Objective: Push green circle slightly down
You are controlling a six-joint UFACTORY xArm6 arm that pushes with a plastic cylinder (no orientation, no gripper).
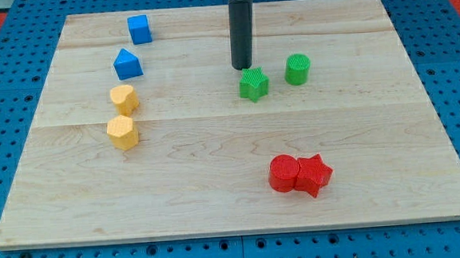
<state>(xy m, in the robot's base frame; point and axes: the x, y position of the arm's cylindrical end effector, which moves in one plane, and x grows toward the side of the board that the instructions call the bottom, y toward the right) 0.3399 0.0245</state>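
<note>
Setting: a pale wooden board (218,194) lies on a blue pegboard surface (4,95) that shows on all sides.
Arm: a straight dark rod (242,32) comes down from the view's top, near the middle.
My tip (243,68): it rests on the board just above the green star, at its upper left edge, so close that I cannot tell whether they touch. It is a plain rod end with nothing to spread, press together or pinch.
Green circle (297,69): a short green cylinder standing upright, right of centre in the board's upper half, to the right of my tip and apart from it.
Green star (254,85): just left of the green circle and slightly lower, with a small gap between them.
Blue blocks: a blue cube (139,29) sits near the board's upper left; a blue block with a peaked top (128,64) sits below it.
Yellow blocks: a yellow heart above and a yellow hexagon below stand close together at the left.
Red blocks: a red circle (283,174) and a red star (314,175) touch each other at the lower right.
</note>
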